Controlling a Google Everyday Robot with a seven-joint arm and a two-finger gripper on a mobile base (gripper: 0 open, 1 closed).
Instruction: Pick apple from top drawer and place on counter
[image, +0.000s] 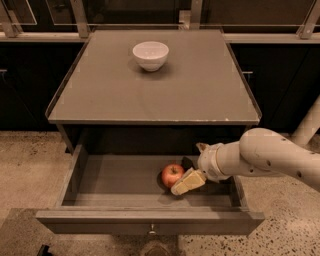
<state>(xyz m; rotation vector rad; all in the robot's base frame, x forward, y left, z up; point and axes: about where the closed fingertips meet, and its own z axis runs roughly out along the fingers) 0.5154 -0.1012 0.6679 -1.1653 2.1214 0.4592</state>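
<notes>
The small red apple (172, 174) lies on the floor of the open top drawer (120, 177), right of its middle. The drawer is pulled out, and its flat front panel carries a small metal knob (151, 230). My gripper (182, 176) reaches into the drawer from the right and sits right against the apple's right side. It is open, with one pale finger (188, 182) in front of the apple and a darker finger (188, 162) behind it. The apple rests on the drawer floor. The grey-brown counter (190, 85) lies above the drawer.
A white bowl (150, 54) stands on the counter near its back middle. My pale arm (270, 157) comes in from the right over the drawer's right wall. Dark cabinets stand on both sides, with speckled floor below.
</notes>
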